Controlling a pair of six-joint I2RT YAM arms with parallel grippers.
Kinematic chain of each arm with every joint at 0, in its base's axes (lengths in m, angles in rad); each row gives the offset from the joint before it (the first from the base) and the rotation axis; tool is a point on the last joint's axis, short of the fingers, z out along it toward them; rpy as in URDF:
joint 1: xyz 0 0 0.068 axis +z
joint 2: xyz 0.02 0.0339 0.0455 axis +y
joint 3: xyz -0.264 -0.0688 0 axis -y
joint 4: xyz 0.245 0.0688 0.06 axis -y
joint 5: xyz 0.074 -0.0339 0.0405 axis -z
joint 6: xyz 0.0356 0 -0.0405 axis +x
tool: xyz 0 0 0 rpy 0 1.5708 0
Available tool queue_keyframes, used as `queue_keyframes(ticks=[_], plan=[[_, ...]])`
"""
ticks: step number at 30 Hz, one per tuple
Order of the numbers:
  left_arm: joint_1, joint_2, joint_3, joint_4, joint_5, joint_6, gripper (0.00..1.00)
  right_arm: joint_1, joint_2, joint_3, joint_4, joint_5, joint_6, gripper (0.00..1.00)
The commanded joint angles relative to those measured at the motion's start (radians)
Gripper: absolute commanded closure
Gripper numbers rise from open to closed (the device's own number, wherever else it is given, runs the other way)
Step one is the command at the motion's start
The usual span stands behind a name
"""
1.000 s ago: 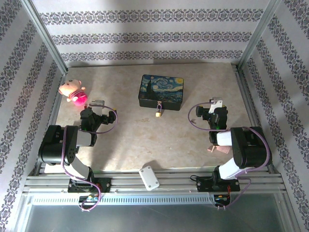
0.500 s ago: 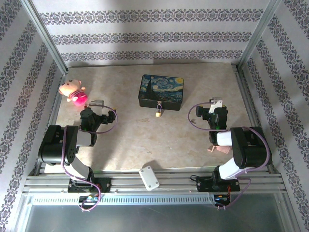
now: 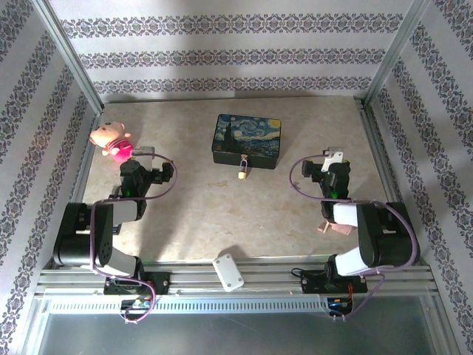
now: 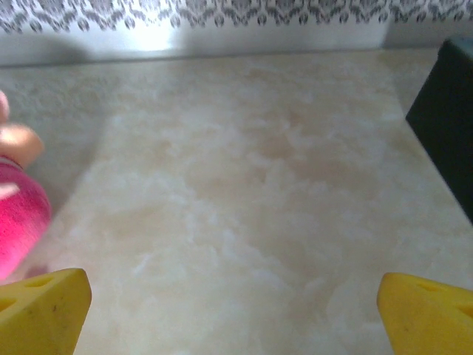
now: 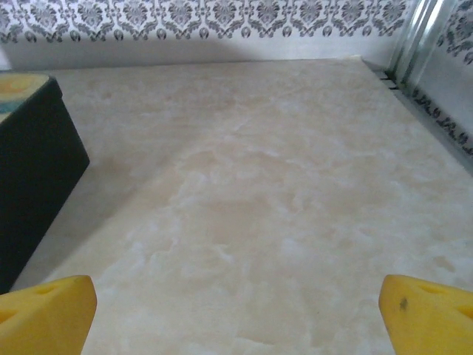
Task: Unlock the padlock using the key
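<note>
Since the earlier frame, we see the left arm [image 3: 89, 237] has folded back toward 7 o'clock, pushing the left end effector [image 3: 145, 152] closer to the pink toy [image 3: 112, 140]. The right arm [image 3: 373, 240] has dropped its elbow toward 5 o'clock.

At the left wrist, the toy is cut off at 9 o'clock and blurred. The yellow fingertips [image 4: 44, 310] are clipped by the bottom corners, spread wide over bare tabletop [image 3: 199, 214]. The dark tin [image 3: 247, 138] is cropped at 3 o'clock.

From above, the padlock [image 3: 242, 172] lies at the tin's 6 o'clock edge. It is too small for us to tell whether it hangs from the tin or just touches it.

The right end effector [image 3: 334, 156] is also spread wide and empty. A pinkish piece [image 3: 330, 228] at the right arm's 9 o'clock side is half hidden, and we cannot identify it.

The tabletop is beige and marbled. The walls [image 3: 236, 59] are papered in damask stripes, with metal posts [image 3: 70, 55] at the corners.
</note>
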Motion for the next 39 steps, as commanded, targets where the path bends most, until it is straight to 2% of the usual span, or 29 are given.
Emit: queue_keyframes(ticks=[1, 6, 10, 12, 19, 25, 30, 35, 39], plan=[[0.009, -0.087, 0.029, -0.134, -0.044, -0.033, 0.01, 0.021, -0.089, 0.068, -0.166, 0.084, 0.007, 0.02], [0.008, -0.172, 0.042, -0.207, -0.043, -0.171, 0.01, 0.027, -0.187, 0.182, -0.498, 0.129, 0.136, 0.02], [0.001, -0.179, 0.032, -0.166, 0.033, -0.331, 0.01, 0.067, -0.219, 0.226, -0.644, 0.203, 0.227, 0.02], [-0.016, -0.176, 0.031, -0.169, 0.032, -0.407, 0.01, 0.089, -0.227, 0.250, -0.723, 0.222, 0.282, 0.02], [-0.106, -0.104, 0.093, -0.222, 0.009, -0.602, 0.01, 0.151, -0.183, 0.355, -0.893, 0.123, 0.435, 0.02], [-0.208, 0.013, 0.215, -0.230, 0.051, -0.644, 0.01, 0.164, -0.115, 0.457, -0.970, 0.058, 0.545, 0.12], [-0.279, 0.064, 0.259, -0.218, 0.028, -0.658, 0.01, 0.182, -0.051, 0.554, -1.196, 0.108, 0.624, 0.26], [-0.295, 0.089, 0.279, -0.207, 0.033, -0.671, 0.01, 0.224, 0.001, 0.585, -1.362, 0.134, 0.653, 0.35], [-0.294, 0.090, 0.286, -0.213, 0.032, -0.669, 0.01, 0.270, 0.034, 0.581, -1.427, 0.144, 0.666, 0.43]])
